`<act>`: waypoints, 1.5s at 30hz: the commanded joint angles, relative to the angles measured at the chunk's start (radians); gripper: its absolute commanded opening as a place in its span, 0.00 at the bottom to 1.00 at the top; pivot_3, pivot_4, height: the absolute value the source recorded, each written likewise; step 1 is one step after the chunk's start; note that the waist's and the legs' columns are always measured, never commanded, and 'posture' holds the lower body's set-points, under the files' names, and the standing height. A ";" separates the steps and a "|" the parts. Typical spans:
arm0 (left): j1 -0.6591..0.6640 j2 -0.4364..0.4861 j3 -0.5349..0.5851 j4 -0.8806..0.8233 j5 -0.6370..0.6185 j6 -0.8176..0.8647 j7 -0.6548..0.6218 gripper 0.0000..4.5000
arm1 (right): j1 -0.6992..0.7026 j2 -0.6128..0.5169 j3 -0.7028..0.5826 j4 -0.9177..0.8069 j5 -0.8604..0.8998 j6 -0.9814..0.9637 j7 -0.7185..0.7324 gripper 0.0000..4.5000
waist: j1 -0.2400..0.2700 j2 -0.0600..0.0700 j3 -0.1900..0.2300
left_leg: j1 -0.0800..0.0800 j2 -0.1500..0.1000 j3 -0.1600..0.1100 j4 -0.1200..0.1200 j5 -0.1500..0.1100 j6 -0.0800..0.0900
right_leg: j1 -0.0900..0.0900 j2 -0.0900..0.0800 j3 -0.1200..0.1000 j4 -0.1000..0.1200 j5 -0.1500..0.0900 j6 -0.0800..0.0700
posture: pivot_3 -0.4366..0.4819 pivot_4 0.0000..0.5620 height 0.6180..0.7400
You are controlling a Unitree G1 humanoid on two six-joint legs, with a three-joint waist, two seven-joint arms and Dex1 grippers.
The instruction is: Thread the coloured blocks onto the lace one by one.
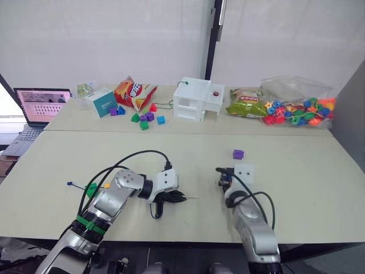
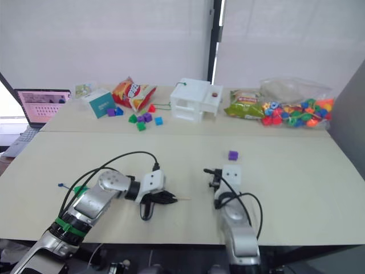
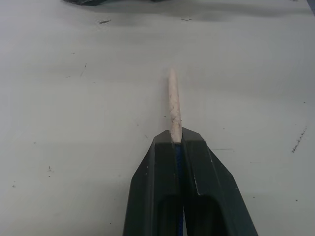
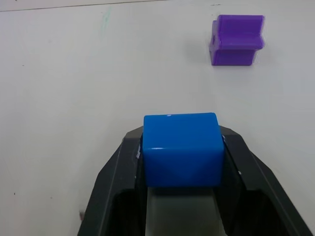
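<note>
My left gripper (image 3: 177, 140) is shut on the lace, whose pale stiff tip (image 3: 173, 101) sticks out past the fingertips, just above the table. In the head view this tip (image 1: 193, 198) points right toward my right gripper (image 1: 224, 181). The right gripper (image 4: 180, 145) is shut on a blue block (image 4: 180, 147) held low over the table. A purple block (image 4: 236, 39) lies on the table a little beyond it, also seen as the purple block (image 1: 238, 154). A green block (image 1: 91, 188) and a yellow one (image 1: 106, 185) sit by my left forearm, near the lace's other end (image 1: 69, 184).
A laptop stands off the table's left edge; the far table holds a teal box (image 1: 102, 103), a chip bag (image 1: 134, 92), a cluster of small blocks (image 1: 144, 119), a white box (image 1: 197, 100), a green snack bag (image 1: 246, 105) and a clear bag of beads (image 1: 296, 109).
</note>
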 commanded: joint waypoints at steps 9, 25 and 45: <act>-0.008 0.016 -0.004 -0.001 0.010 -0.012 -0.019 0.00 | 0.173 0.017 0.110 -0.231 0.033 0.194 0.022 0.27 | -0.012 0.000 0.000 | 0.004 0.000 0.000 0.000 0.000 0.000 | 0.003 0.000 0.000 -0.001 0.000 0.000 | 0.48 0.27 1.00; 0.002 0.009 0.008 -0.054 -0.006 0.025 -0.002 0.00 | -0.074 -0.469 -0.088 -0.396 0.368 0.364 0.563 0.99 | -0.009 0.000 0.000 | 0.003 0.000 0.000 0.000 0.000 0.000 | 0.004 0.000 0.000 -0.002 0.000 0.000 | 0.48 0.27 1.00; 0.076 0.006 0.014 -0.217 -0.026 0.143 0.059 0.00 | -0.504 -0.873 0.278 0.535 0.100 -0.381 1.386 0.99 | -0.001 0.000 0.001 | 0.000 0.002 0.001 0.003 -0.001 0.002 | 0.005 0.000 -0.001 -0.005 0.000 0.000 | 0.48 0.27 1.00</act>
